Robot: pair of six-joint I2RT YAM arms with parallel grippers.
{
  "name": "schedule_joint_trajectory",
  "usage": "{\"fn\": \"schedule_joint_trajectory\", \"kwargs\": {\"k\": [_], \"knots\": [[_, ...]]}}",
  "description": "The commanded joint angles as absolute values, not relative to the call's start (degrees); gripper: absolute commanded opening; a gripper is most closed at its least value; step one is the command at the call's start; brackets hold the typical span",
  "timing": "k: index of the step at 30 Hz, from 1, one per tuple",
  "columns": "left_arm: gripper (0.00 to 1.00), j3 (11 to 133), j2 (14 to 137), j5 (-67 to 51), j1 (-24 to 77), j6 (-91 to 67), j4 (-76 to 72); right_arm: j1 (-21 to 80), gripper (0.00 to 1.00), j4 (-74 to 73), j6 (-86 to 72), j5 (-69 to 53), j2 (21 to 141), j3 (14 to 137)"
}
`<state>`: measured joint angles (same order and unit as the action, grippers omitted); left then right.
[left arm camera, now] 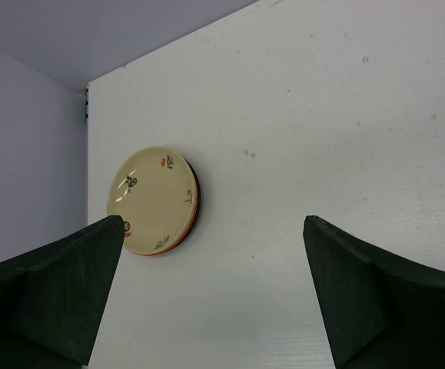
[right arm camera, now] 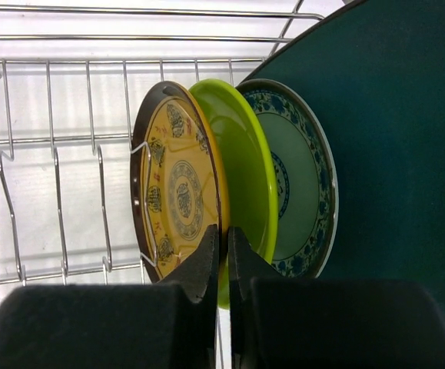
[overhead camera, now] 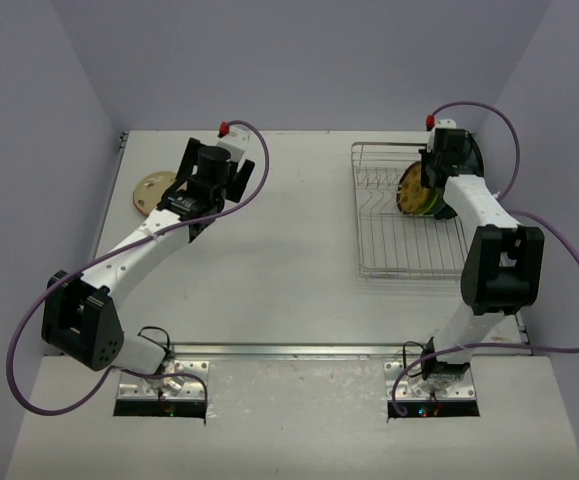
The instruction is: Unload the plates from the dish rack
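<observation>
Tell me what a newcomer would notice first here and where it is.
First, the plates standing on edge at the far right of the dish rack: a yellow patterned plate, a lime-green plate, a blue-rimmed plate and a big dark-teal plate, with the right gripper seemingly pinching the yellow one's rim. Next, the cream flowered plate lying flat at the table's far left, near the open left gripper.

1. The dish rack (overhead camera: 389,250) sits on the tabletop (overhead camera: 299,290).
2. Four plates stand on edge, side by side, in the rack's far right corner.
3. The innermost plate (right arm camera: 172,184) is nearest the rack's middle. The outermost plate (right arm camera: 391,138) is toward the rack's right rim.
4. The right end effector (right arm camera: 224,254) is over the rack, pinching the innermost plate's rim.
5. The stacked plates (overhead camera: 152,190) lie flat on the tabletop, well left of the rack.
6. The left end effector (left arm camera: 213,227), jaws spread, is between the stack and the rack, near the stack.
</observation>
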<state>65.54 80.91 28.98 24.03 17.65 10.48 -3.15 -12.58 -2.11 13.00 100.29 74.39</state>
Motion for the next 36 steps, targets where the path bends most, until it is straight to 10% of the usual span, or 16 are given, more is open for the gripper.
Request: {"fn": "schedule_joint_trajectory", "kwargs": {"k": [1, 20, 36], "knots": [[1.0, 68.8, 81.0, 29.3, 24.6, 16.7, 9.5, -3.1, 0.0, -12.2, -0.5, 15.0, 99.0, 78.0], [1.0, 71.0, 79.2, 25.5, 24.6, 14.8, 12.1, 4.1, 0.0, -13.6, 7.7, 18.6, 90.6, 84.8], [1.0, 77.9, 82.7, -26.3, 20.9, -8.2, 11.3, 5.3, 0.0, -23.1, 0.2, -9.6, 76.6, 82.6]]}}
